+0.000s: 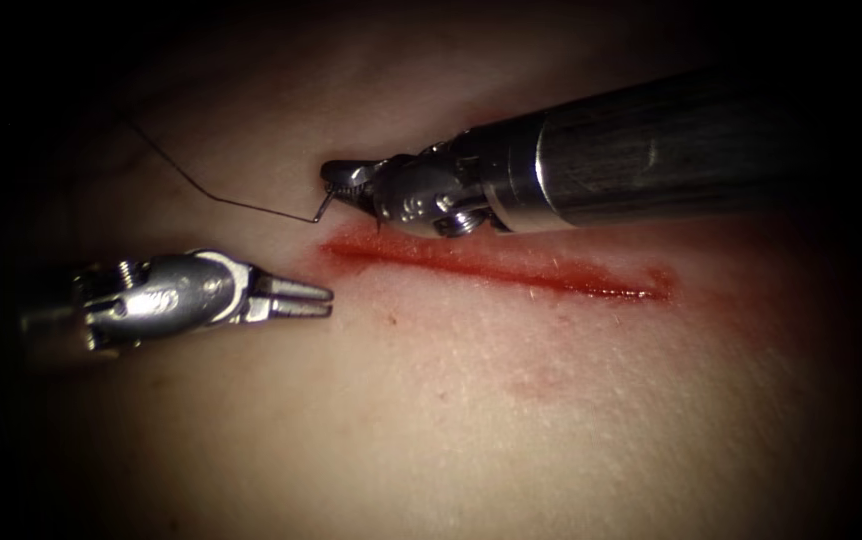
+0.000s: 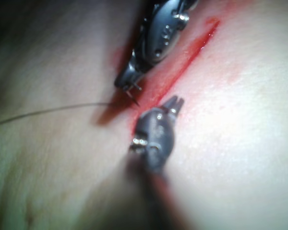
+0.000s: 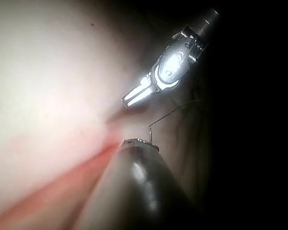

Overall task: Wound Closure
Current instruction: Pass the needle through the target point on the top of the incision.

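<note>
- The tissue (image 1: 471,400) lay pale under the light, with the cut (image 1: 496,265) running as a long red line across it and red fluid (image 1: 541,382) smeared faintly on the skin below.
- The right gripper (image 1: 336,180) came in from the right, its shaft lying just above the cut, its tip close to the cut's left end.
- Its jaws were clamped together on the needle (image 1: 323,208). Only a short piece of the needle stuck out below the tip, so I could not tell where along the curve it was held.
- The needle hung just above the skin beside the left end of the cut; in the left wrist view its point (image 2: 134,99) looked close to the surface, but I could not tell whether it was touching or in the tissue.
- The thread (image 1: 211,195) ran from the needle leftward and upward across the tissue, bending once before it faded into the dark.
- The left gripper (image 1: 326,300) sat to the left of the cut, a little below its left end, apart from the needle and the thread.
- Its jaws were nearly together with a thin gap between them, and they held nothing.
- In the right wrist view the left gripper (image 3: 129,100) pointed toward the end of the cut, with the thread (image 3: 170,115) passing just beside it.
</note>
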Robot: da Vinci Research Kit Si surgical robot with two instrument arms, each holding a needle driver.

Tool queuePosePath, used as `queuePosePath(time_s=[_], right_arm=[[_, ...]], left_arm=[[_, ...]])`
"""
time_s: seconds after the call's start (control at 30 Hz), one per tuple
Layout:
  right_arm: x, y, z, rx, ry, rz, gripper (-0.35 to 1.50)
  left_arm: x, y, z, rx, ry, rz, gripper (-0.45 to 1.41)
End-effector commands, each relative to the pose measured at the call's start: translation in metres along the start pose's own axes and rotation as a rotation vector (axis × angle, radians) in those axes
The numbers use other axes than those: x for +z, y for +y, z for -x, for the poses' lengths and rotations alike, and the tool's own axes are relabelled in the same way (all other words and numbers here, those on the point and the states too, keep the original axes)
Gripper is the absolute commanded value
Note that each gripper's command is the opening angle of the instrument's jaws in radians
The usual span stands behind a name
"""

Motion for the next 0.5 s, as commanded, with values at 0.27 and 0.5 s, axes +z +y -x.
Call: queuePosePath(time_s=[0.27,0.5], right_arm=[[0.0006,0.0001,0.0002,0.003,0.002,0.002,-0.35],[0.0011,-0.0002,0.0011,0.001,-0.004,0.009,-0.35]], left_arm=[[0.0008,-0.0001,0.0004,0.0,0.001,0.002,-0.35],[0.0008,0.0,0.0004,0.0,0.001,0.002,-0.35]])
